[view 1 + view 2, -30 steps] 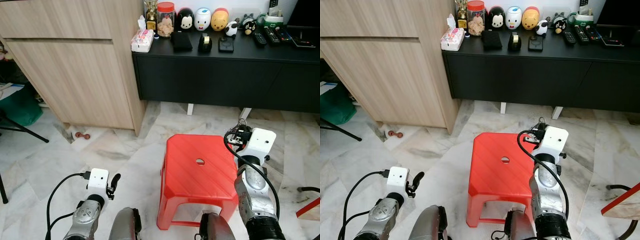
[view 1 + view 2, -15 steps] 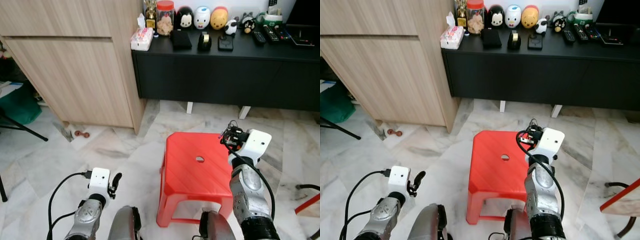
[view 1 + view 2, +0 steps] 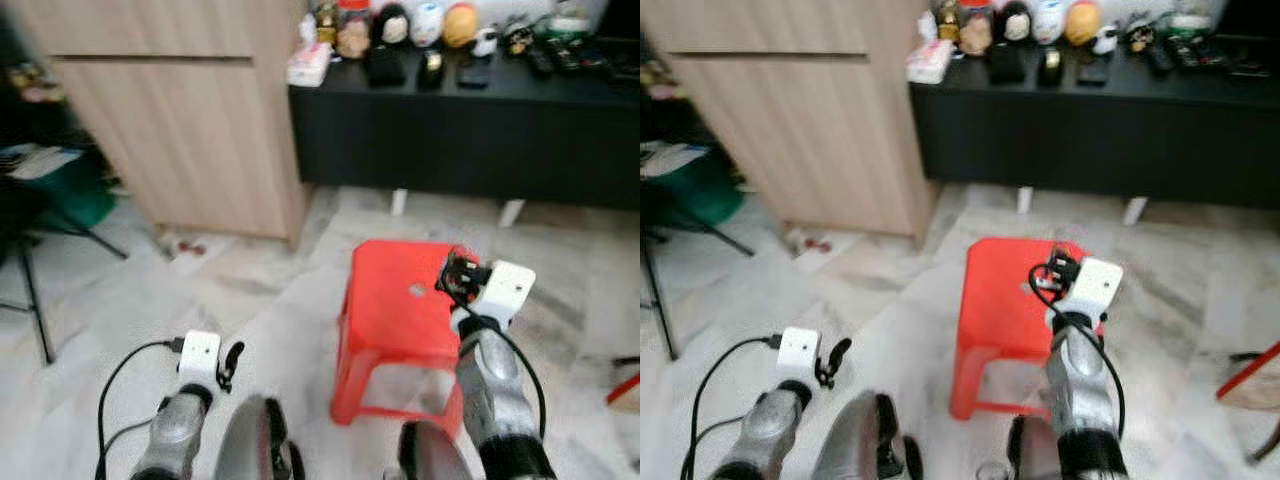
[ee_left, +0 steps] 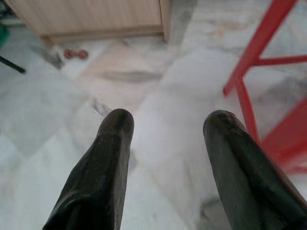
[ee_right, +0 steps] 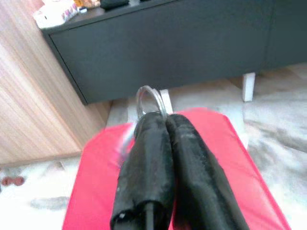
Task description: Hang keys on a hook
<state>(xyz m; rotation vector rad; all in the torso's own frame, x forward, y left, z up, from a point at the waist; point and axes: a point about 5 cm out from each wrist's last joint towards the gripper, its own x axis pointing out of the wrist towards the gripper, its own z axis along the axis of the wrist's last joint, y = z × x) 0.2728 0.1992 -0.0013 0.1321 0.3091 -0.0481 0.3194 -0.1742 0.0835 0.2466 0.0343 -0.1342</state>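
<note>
Right wrist view gives you the clearest look: a metal key ring (image 5: pixel 149 99) sticks out past the right gripper (image 5: pixel 165 120), whose fingers are pressed together, pinching it. From the head, that gripper hovers over the red stool (image 3: pixel 395 320), so you appear to be in the carry step, keys in hand. No hook can be made out, and the head views are blurred; your next move is to find it before raising the ring. The left gripper (image 4: pixel 165 120) hangs low over the marble floor (image 3: pixel 120 300), fingers spread and empty. Mind the stool's edge beneath you, the black cabinet (image 3: pixel 460 140) ahead and the wooden cupboard (image 3: pixel 190 130) to your left; open floor lies between them.
</note>
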